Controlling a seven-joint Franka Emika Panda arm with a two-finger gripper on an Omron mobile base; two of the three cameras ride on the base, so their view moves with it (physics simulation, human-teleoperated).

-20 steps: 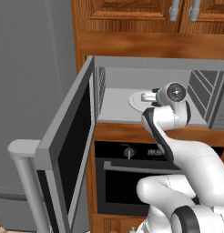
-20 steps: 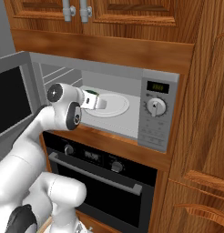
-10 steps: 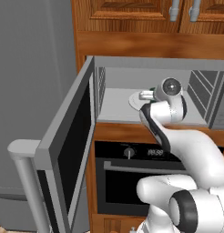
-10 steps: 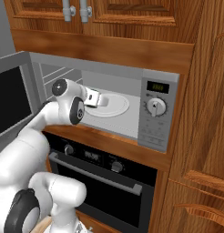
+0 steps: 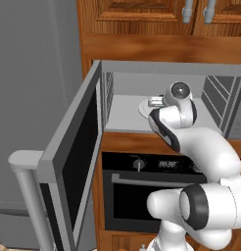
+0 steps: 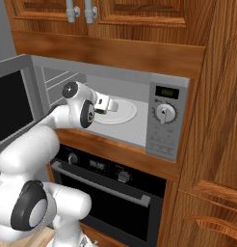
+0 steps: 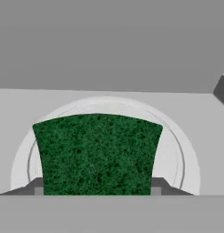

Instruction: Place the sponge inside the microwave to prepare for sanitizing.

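Observation:
The microwave (image 6: 166, 121) stands open, its dark glass door (image 5: 72, 162) swung out to the left. My gripper (image 7: 96, 189) reaches into the grey cavity and is shut on the sponge (image 7: 98, 152), whose dark green scrub face spans the gap between the two fingertips (image 7: 36, 186). The sponge hangs just above the white round plate (image 7: 177, 154); I cannot tell whether it touches. From the base, the gripper (image 6: 105, 104) (image 5: 154, 102) sits over the middle of the plate (image 6: 126, 112) (image 5: 143, 108).
A black oven (image 6: 111, 193) with knobs and a horizontal handle sits right below the microwave. Wooden cabinets (image 6: 139, 14) close in above, a wooden panel (image 6: 217, 120) on the right. A grey fridge (image 5: 34, 73) stands left of the open door.
The hand with the sponge has pushed a little deeper into the microwave, over the plate. The grip on the sponge is unchanged and the door has not moved.

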